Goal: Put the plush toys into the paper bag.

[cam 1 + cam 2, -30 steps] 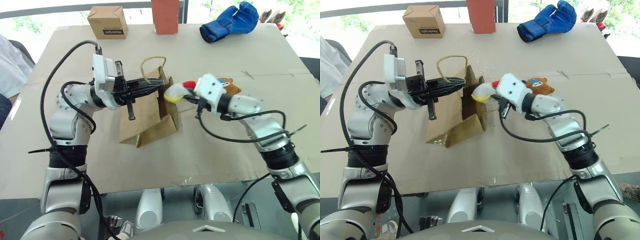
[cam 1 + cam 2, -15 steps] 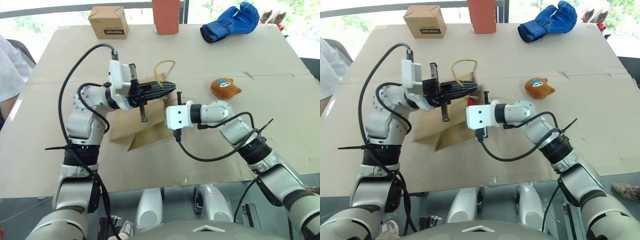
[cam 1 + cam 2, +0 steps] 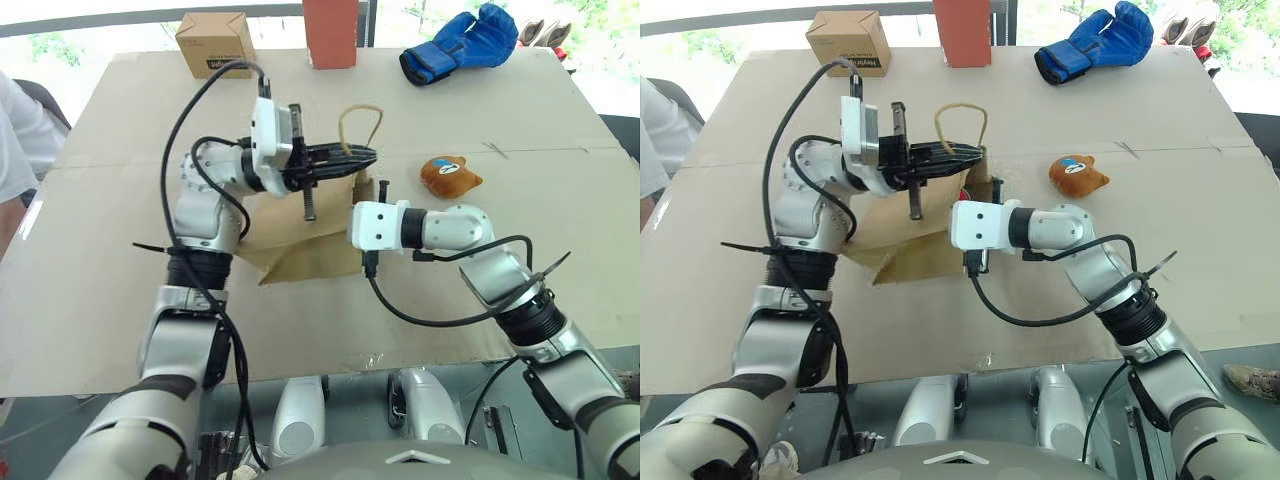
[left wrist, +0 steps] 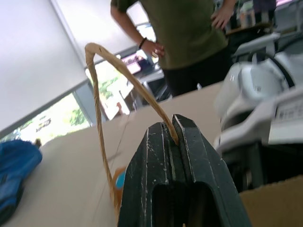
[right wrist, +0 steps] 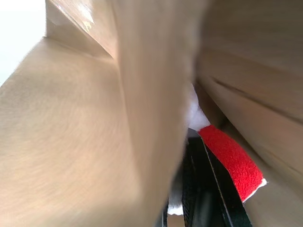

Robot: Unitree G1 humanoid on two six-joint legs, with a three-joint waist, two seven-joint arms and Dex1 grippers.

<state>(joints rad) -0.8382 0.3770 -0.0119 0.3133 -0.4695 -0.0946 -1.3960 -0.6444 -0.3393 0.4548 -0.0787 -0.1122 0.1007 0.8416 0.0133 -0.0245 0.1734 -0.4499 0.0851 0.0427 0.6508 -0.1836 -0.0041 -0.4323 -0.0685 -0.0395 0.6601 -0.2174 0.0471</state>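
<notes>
Your left end effector (image 3: 366, 157) is pinching one looped handle (image 3: 352, 116) of the paper bag (image 3: 300, 240), fingers shut on the twisted paper, and is holding that side of the bag up off the desk (image 3: 120, 290). The left wrist view is showing this plainly: the handle (image 4: 102, 109) is running into the seam between the two black fingers (image 4: 156, 170), and behind it a person (image 4: 189, 38) in a dark green shirt is standing with hands on hips. Your right end effector (image 5: 201, 189) is reaching into the bag's mouth from the right, so the head views are hiding its tips behind the paper. The right wrist view is looking inside the bag, where the fingers are closed on the white toy (image 5: 227, 158), its red end lying against the brown paper wall. The bear head toy (image 3: 450, 173) is lying on the desk just right of the bag, apart from both arms. At the desk's far edge you are seeing a small cardboard box (image 3: 212, 43), a red-brown block (image 3: 330, 32) and a blue boxing glove (image 3: 460, 42).
</notes>
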